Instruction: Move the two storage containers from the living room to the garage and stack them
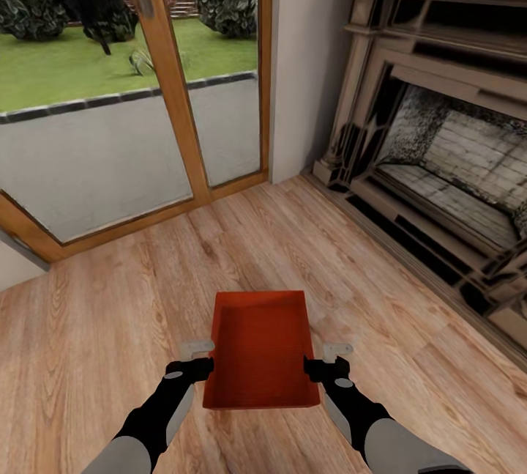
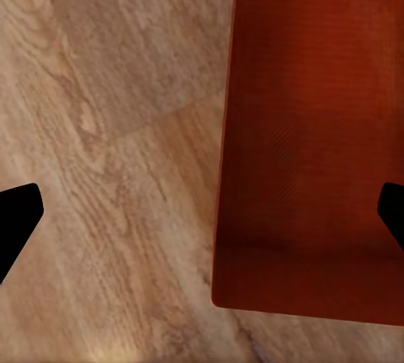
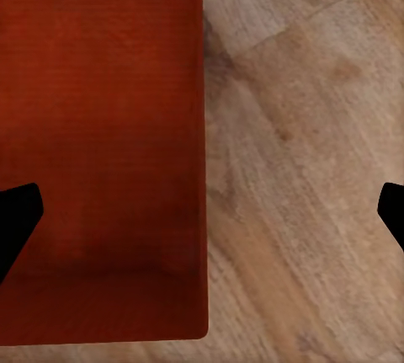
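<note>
One orange-red storage container with ribbed walls sits open-topped and empty on the light wood plank floor of the living room, just ahead of me. My left gripper is at its left long wall, my right gripper at its right long wall. In the left wrist view the container has the left gripper spread wide astride its wall. In the right wrist view the container is straddled the same way by the right gripper. Both stand open. The second container is out of view.
A stone-and-brick fireplace runs along the right side. Ahead on the left is a wood-framed glass door looking onto pavement and lawn. A white wall section stands between them. Bare plank floor surrounds the container.
</note>
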### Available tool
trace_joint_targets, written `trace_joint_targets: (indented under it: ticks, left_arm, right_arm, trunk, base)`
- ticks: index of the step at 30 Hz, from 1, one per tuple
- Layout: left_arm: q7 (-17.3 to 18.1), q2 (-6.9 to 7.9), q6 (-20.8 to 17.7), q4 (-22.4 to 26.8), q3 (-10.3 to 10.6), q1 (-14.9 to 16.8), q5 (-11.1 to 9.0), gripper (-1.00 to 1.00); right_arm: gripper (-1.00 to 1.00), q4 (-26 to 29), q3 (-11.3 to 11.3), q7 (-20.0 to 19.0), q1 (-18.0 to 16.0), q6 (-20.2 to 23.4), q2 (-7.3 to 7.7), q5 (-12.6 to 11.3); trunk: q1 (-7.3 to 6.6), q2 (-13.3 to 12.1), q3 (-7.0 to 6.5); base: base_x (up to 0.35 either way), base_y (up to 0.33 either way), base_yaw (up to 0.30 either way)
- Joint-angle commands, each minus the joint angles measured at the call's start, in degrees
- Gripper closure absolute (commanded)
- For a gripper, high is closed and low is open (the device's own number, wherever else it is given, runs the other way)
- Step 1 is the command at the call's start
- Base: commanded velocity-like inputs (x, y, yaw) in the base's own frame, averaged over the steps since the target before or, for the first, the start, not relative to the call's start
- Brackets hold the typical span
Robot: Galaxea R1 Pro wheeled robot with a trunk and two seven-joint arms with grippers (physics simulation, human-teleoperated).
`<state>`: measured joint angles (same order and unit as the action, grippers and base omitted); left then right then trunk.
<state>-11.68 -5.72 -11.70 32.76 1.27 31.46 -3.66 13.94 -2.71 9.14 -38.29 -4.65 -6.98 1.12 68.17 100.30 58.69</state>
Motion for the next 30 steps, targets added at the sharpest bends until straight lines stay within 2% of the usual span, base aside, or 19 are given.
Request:
trace_joint_targets:
  ticks: [1,21,30]
  left_arm:
    - [-0.3,0.01,-0.3,0.1,0.1,0.0,-0.4,-1.00]
    - [-0.3,0.03,-0.2,0.3,0.1,0.0,-0.4,-1.00]
    - [-0.5,0.35,0.0,0.5,0.1,-0.1,-0.3,-1.00]
  right_arm:
    - [-1.00,-0.1,-0.3,0.4,0.0,-0.1,0.02,0.1]
    - [-1.00,-0.1,-0.3,0.4,0.0,0.0,0.03,0.0]
    - [-1.00,-0.3,-0.5,0.4,0.0,-0.7,-0.09,0.2]
  trunk:
    - [0.22,0.4,0.22]
    - [4.61,8.5,3.81]
    - [4.61,8.4,3.80]
  base:
    - [0.000,0.000,0.000]
    - [0.000,0.000,0.000]
    - [0.000,0.000,0.000]
